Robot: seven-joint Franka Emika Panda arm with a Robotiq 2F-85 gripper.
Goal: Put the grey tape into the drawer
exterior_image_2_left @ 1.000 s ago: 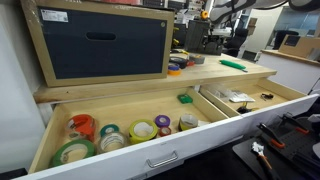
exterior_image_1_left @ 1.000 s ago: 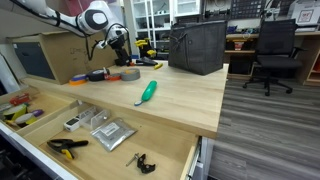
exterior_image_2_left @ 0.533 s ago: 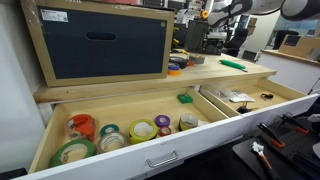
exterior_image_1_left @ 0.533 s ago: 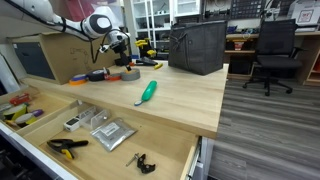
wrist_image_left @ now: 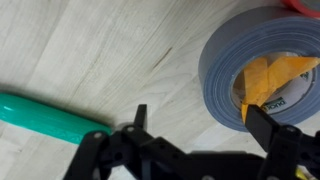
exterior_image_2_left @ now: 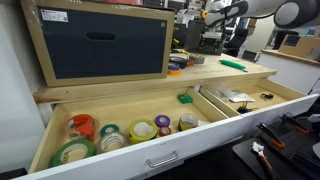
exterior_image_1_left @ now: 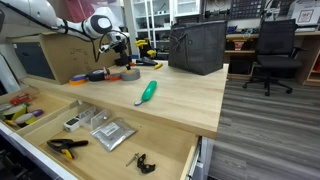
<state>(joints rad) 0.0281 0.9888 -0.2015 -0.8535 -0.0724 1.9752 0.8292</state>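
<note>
Scene: You are looking at a pale wooden worktop (exterior_image_1_left: 190, 95) with two drawers pulled open under its front edge. The robot arm is reaching over a far corner of it.
Gripper: Your gripper (exterior_image_1_left: 118, 45) is hovering just above the worktop with its jaws spread wide and nothing between them.
Grey tape: The grey tape (exterior_image_1_left: 128, 73) is lying flat on the worktop, near the gripper and below it. In the wrist view one fingertip is showing over the roll's rim and the other over bare wood, so the roll is sitting off-centre.
Neighbours: A blue-and-black roll (exterior_image_1_left: 97, 74) and a flat orange ring (exterior_image_1_left: 78, 79) are lying beside the tape. A green tool (exterior_image_1_left: 147, 93) is lying nearer the front edge.
Drawer: The drawer (exterior_image_2_left: 130, 108) is standing open, well apart from the tape. It is holding small colourful items, and bare floor is showing.
Other drawer: A wider drawer (exterior_image_1_left: 165, 135) alongside is holding a silver packet and a clamp, and it is not your target.
Done so far: The drawer is open and you are positioning the gripper over the tape. The tape is not yet gripped.
Left to do: You are probably facing centring, lowering, closing on the roll, lifting, carrying it to the drawer and letting go.
Progress: By this judgement, you are working at an early stage.
</note>
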